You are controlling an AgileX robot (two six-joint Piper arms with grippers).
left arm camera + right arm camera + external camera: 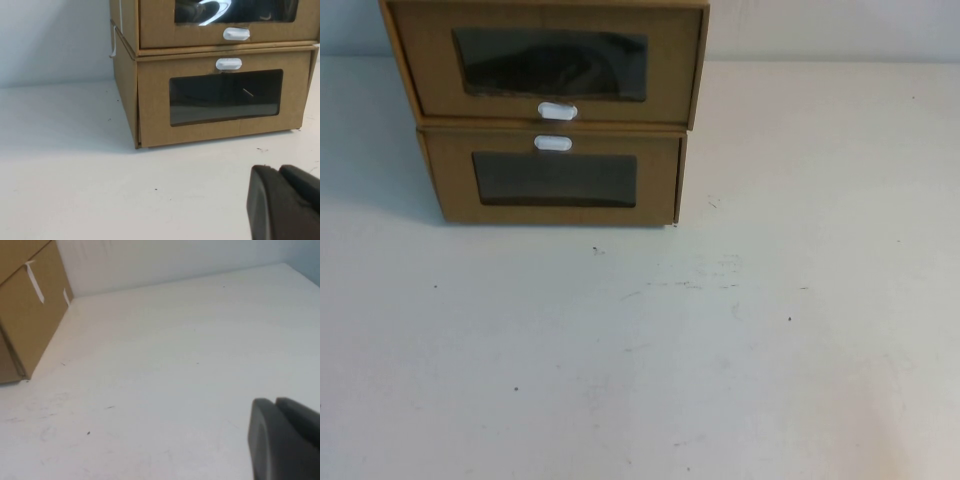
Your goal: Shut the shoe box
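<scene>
Shoe box [555,70] sits stacked on a like brown box [555,178] at the table's [720,350] far left-centre, windowed front facing the robot, long axis left-right, drawer shut. Left hand [282,200] low before boxes; right hand [280,437] beside them; grip state indeterminable.

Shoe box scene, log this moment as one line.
shoe box: top of stack, shut | lower box: shut | left end effector: before boxes, shut | right end effector: over table, shut

Two stacked boxes: shoe box [550,62], lower box [555,178]; two grippers: left gripper [285,202], right gripper [285,440].
</scene>
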